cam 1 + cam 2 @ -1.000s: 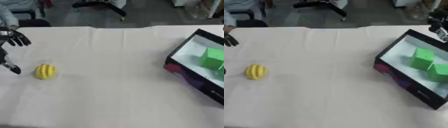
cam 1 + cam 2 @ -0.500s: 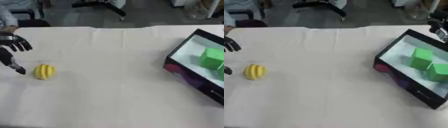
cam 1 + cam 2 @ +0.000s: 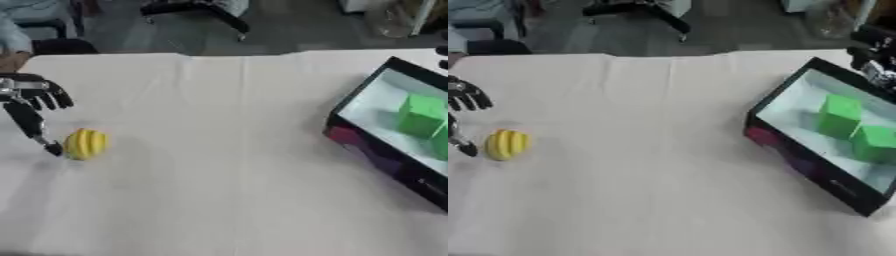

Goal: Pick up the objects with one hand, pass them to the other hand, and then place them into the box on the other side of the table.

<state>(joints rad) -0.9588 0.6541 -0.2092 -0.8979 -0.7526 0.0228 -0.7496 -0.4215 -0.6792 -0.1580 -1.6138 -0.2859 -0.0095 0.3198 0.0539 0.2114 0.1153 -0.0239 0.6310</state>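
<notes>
A small yellow ribbed object (image 3: 86, 144) lies on the white table at the left. My left hand (image 3: 28, 102) hangs just left of it, fingers spread and open, with the thumb tip close beside the object. On the right stands a black box (image 3: 794, 159) with a white inside, holding two green cubes (image 3: 839, 114). My right hand (image 3: 870, 49) shows dark above the box's far corner at the right edge; its fingers are hard to make out.
Chairs and a floor lie beyond the table's far edge. A person's sleeve (image 3: 17, 37) shows at the far left corner. White cloth (image 3: 219, 165) spans the table between the yellow object and the box.
My left hand has come down and right toward the yellow object, its thumb now close beside it. The right hand has stayed by the box.
</notes>
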